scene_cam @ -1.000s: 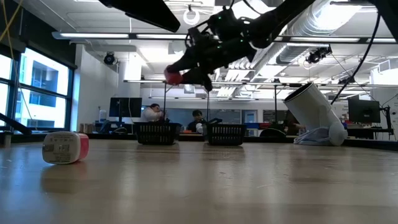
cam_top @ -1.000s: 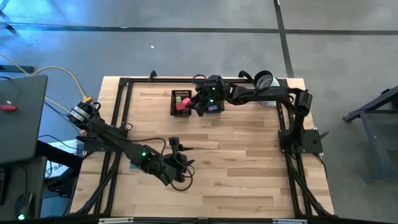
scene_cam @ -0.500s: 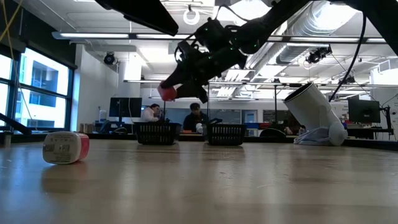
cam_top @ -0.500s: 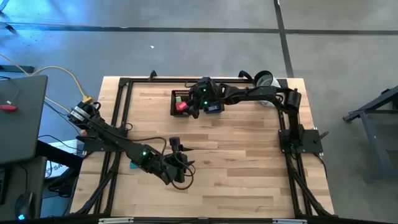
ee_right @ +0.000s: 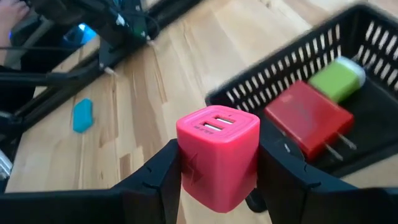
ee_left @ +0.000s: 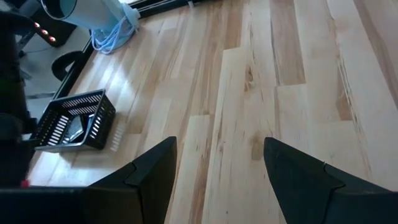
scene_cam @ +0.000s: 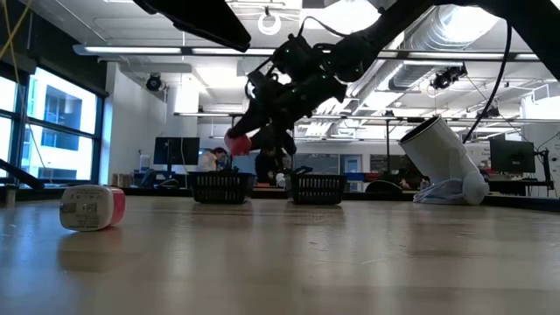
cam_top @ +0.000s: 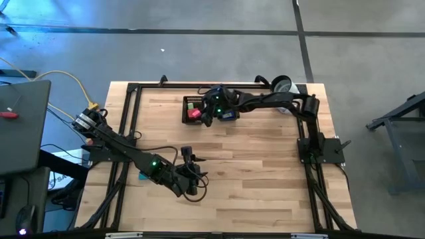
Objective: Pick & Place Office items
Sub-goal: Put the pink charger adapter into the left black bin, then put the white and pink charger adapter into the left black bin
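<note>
My right gripper [ee_right: 217, 186] is shut on a pink-red charger block [ee_right: 217, 152]. It hovers over the near rim of the left black mesh tray [cam_top: 188, 102], which holds a red plug block [ee_right: 306, 118] and a green piece [ee_right: 336, 81]. In the low view the block [scene_cam: 237, 141] hangs above that tray [scene_cam: 220, 185]. A teal piece [ee_right: 82, 115] lies flat on the wood. A pink-and-white piece [scene_cam: 92, 207] rests on its side on the table. My left gripper [ee_left: 219, 142] is open over bare wood near the table's middle and touches nothing. My right gripper pinches the pink-red charger block by its two opposite side faces [ee_right: 186, 168], one finger [ee_right: 158, 177] on each side. The block's face with two slots is in view of my right wrist camera. It is lifted clear, above the left tray.
The second mesh tray [ee_left: 74, 121] stands right of the first and holds a bluish piece. A white cylinder [scene_cam: 442, 157] leans at the far right corner over a pale blue cord [ee_left: 115, 31]. Black frame rails [cam_top: 129, 106] run along the table's edges. People sit in the room behind.
My right gripper has come down, carrying the pink-red block to a lower spot over the left tray. It has stayed shut on the block.
</note>
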Robot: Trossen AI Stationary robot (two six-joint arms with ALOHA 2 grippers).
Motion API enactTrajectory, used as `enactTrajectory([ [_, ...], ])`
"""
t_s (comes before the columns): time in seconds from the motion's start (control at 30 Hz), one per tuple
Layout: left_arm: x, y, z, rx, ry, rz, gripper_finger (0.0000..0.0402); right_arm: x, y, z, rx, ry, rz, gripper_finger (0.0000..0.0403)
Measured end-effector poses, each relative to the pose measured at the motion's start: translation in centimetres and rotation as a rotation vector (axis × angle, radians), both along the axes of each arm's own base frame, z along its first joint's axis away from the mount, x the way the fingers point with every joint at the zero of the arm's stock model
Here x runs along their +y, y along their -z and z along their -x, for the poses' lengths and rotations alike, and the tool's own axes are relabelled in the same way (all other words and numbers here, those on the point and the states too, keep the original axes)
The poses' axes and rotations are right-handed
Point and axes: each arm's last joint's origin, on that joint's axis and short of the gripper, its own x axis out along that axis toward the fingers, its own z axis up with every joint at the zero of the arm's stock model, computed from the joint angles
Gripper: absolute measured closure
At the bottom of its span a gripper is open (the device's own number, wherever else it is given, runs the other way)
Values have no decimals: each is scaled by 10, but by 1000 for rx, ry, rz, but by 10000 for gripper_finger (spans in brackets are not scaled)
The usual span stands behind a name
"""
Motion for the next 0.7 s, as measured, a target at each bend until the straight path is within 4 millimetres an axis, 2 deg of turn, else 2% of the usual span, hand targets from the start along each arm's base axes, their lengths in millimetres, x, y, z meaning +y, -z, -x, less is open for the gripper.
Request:
enactTrajectory([
  [0.27, 0, 0, 0, -2, -4, 10, 172, -3, 4, -2, -23, -9, -26, 233],
  [0.57, 0, 1, 0, 11, 10, 34, 172, -3, -6, -10, -157, 5, 9, 117],
  [0.7, 0, 2, 1, 19, 10, 32, 172, -3, -6, -10, -157, 29, -2, 76],
])
